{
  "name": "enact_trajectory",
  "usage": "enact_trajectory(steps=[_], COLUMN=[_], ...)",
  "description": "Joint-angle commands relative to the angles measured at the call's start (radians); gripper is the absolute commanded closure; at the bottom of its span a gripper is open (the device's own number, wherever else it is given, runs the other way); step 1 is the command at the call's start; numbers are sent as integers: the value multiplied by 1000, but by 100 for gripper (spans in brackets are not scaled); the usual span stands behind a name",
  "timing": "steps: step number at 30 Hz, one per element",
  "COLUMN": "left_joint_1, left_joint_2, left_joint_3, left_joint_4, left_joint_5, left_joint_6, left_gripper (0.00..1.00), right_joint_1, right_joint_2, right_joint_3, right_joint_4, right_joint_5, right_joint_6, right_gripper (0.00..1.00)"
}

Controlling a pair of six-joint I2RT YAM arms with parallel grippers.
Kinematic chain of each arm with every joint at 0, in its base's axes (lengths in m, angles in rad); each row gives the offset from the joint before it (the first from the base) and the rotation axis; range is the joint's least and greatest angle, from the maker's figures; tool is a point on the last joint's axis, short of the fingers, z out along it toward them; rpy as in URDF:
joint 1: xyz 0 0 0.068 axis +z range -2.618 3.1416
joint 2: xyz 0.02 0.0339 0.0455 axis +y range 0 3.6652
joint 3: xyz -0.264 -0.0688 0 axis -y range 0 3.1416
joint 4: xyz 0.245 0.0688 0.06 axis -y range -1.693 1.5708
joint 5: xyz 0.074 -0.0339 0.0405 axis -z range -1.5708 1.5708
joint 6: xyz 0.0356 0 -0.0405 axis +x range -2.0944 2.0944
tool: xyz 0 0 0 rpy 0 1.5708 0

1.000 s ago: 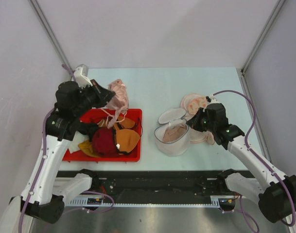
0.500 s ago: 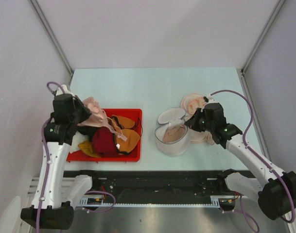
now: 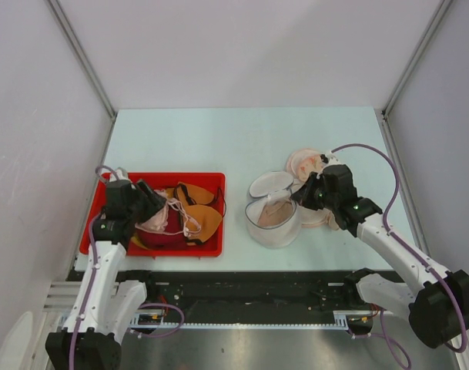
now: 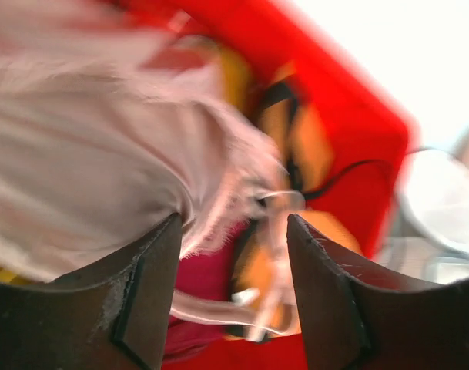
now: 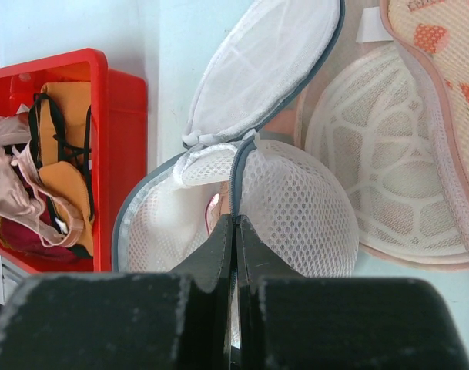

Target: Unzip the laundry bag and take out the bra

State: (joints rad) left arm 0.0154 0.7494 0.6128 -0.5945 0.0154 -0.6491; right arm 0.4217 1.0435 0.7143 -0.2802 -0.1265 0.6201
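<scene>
The pale pink bra (image 3: 163,218) lies blurred on the heap in the red bin (image 3: 211,181). My left gripper (image 3: 155,202) hangs low over it. In the left wrist view that gripper (image 4: 234,220) is open, and the bra (image 4: 88,154) spreads past its left finger with straps trailing between the jaws. The white mesh laundry bag (image 3: 274,223) stands unzipped at centre right, its lid (image 3: 269,183) flipped back and pinkish fabric showing inside. My right gripper (image 3: 302,193) is shut on the bag's zipper edge; in the right wrist view its fingertips (image 5: 236,223) pinch the rim of the bag (image 5: 303,208).
The bin (image 5: 122,100) also holds orange (image 3: 203,220), maroon and black-trimmed bras. A pinkish round mesh bag with peach patterned fabric (image 3: 307,163) lies just behind the laundry bag and beside my right arm. Grey walls stand close on both sides.
My left arm swung from behind the bin down to its near-left side, carrying the bra. Its jaws then opened and the bra dropped onto the heap. The right arm barely moved.
</scene>
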Motion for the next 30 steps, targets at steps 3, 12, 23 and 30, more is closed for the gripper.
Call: enact_trajectory(steps=[3,12,23,30], left_joint_1=[-6,-432,-850,-882], left_joint_2=[10,206,638,823], left_joint_3=[226,429,538,532], left_joint_4=[118,120,378,407], left_joint_5=[106,147,393,365], left_joint_6=[124,220,91,78], left_gripper=[35,17,25,34], right_joint_1=[5,43,61,61], right_joint_2=[1,33,33,-3], right_joint_3=[-7,-7,-7,-9], right_joint_4=[50,98,105,88], right_joint_5=[-15,-25,-10,-4], right_joint_6=[-13,16,35,32], right_gripper=[100,100,100,100])
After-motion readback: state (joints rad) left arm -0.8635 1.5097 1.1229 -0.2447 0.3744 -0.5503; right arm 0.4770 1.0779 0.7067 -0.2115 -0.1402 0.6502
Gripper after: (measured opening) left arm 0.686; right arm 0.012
